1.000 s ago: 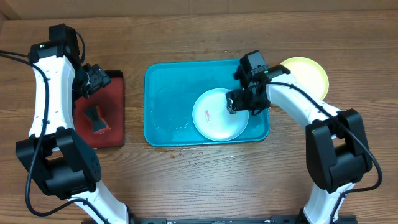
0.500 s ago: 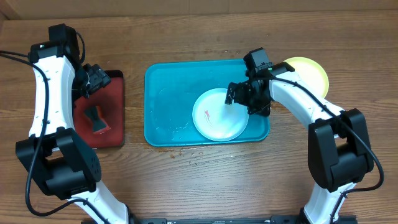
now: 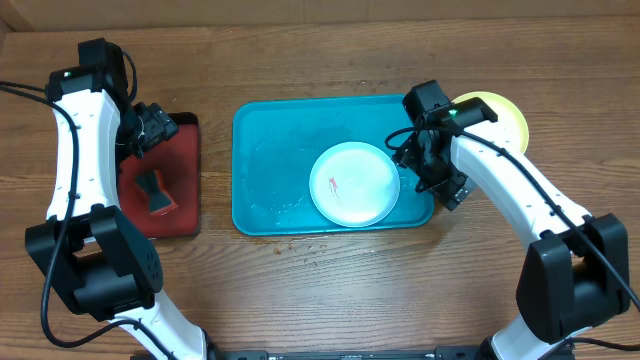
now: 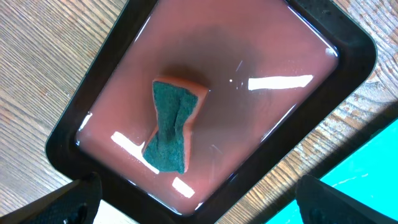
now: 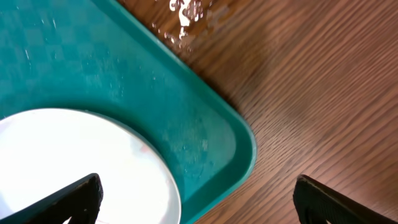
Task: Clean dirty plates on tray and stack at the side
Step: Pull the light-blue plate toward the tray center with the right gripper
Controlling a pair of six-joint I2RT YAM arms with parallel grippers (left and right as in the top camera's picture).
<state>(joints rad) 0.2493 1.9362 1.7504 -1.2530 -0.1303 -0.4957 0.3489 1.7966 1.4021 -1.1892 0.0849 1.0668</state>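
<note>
overhead: the tray [image 3: 270,160] lies mid-table with a white plate [image 3: 355,185] in its right half, a small red smear [image 3: 333,184] on the plate's left part. a yellow-green plate [image 3: 500,118] rests on the table [image 3: 330,300] just off the tray's far right corner, partly hidden by the right arm. the right gripper [image 3: 443,185] hangs over the tray's near right corner, beside the white plate. the left gripper [image 3: 154,128] hangs over a red tray [image 3: 185,215] holding a sponge [image 3: 155,195]. only the wrist views settle the fingers: each pair stands wide apart at the lower corners, empty. the left wrist view adds the sponge's green face, orange edge and the glossy tray floor. the right wrist view adds water drops [image 5: 186,15] on the wood off the tray's corner.
</note>
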